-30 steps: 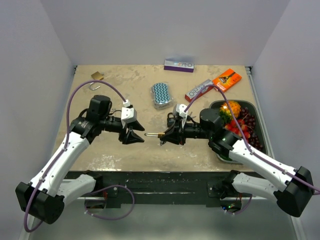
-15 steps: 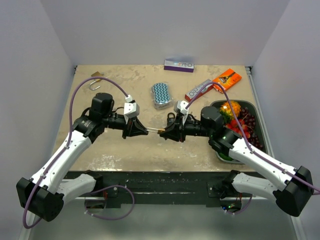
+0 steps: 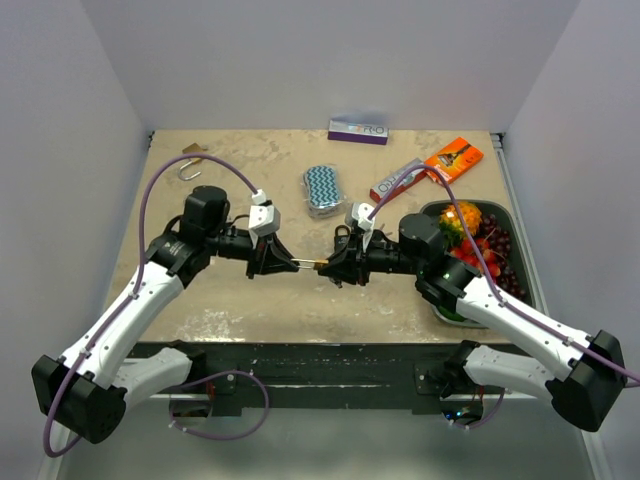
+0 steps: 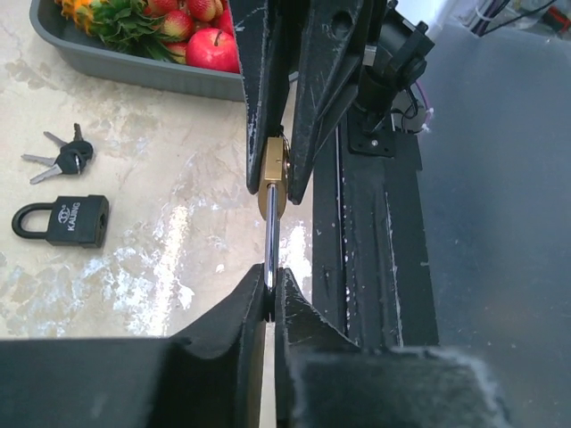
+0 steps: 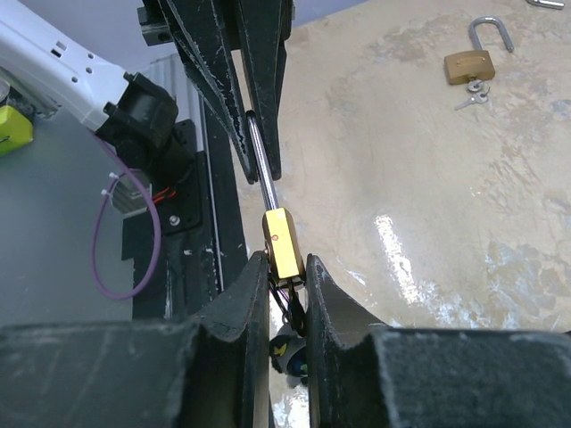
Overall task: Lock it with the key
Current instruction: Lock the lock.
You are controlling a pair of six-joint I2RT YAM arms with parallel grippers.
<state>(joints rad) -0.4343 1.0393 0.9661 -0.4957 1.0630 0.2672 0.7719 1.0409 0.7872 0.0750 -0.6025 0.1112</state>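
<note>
A brass padlock point(image 3: 316, 265) hangs in the air between my two arms. My right gripper point(image 5: 287, 267) is shut on its brass body point(image 5: 284, 245). A key with a dark head point(image 5: 290, 348) sits under the body, between the right fingers. The steel shackle point(image 5: 262, 165) points toward the left arm. My left gripper point(image 4: 270, 285) is shut on the end of that shackle point(image 4: 270, 241), with the brass body point(image 4: 273, 174) just beyond it. In the top view the left gripper point(image 3: 290, 264) and right gripper point(image 3: 325, 266) nearly meet tip to tip.
A black padlock point(image 4: 62, 221) and loose keys point(image 4: 61, 160) lie on the table below. Another brass padlock point(image 3: 193, 153) sits at the back left. A grey fruit tray point(image 3: 500, 215) stands right. A zigzag pouch point(image 3: 323, 188), purple box point(image 3: 358, 131) and orange box point(image 3: 454, 157) lie behind.
My left gripper moved right to the padlock and shut on the shackle. The right gripper kept its hold on the brass body and barely moved.
</note>
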